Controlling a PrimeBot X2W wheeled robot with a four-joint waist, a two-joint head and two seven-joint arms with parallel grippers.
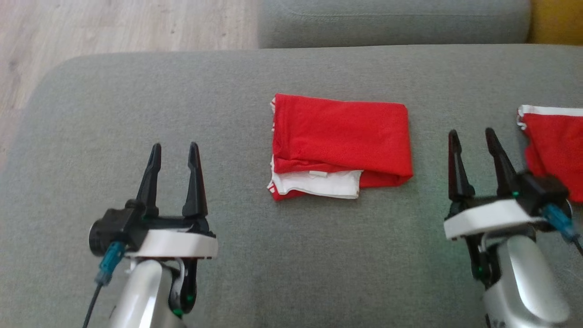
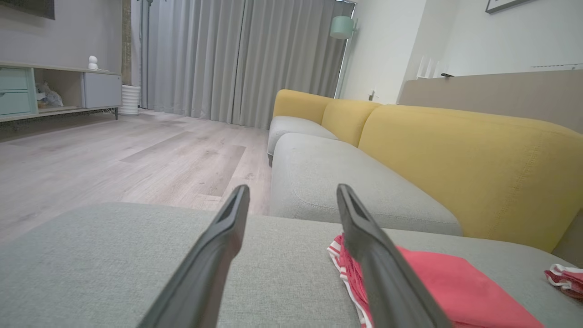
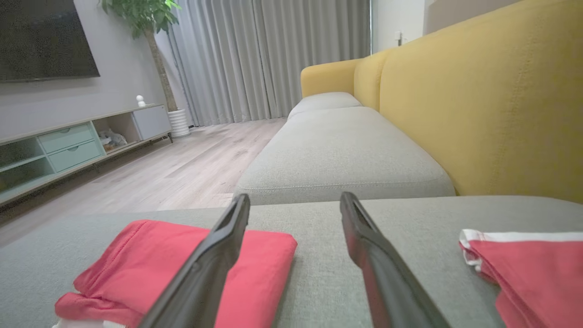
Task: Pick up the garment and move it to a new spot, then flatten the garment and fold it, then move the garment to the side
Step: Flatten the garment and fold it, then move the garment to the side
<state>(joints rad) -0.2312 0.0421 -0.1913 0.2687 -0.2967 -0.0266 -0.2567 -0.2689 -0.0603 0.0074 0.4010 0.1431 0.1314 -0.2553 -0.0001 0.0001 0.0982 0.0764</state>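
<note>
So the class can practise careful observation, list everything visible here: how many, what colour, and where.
folded garment: one, red and white, middle of the cushion
second garment: one, red with white trim, cushion's right edge
cushion: one, grey, under both garments
sofa back: one, yellow, behind the seats
floor: one, pale wood, beside the sofa
curtains: one set, grey, far wall
cabinet: one, grey and pale green, by the wall
left pincer: one, black, open, left of the folded garment
right pincer: one, black, open, between the two garments
</note>
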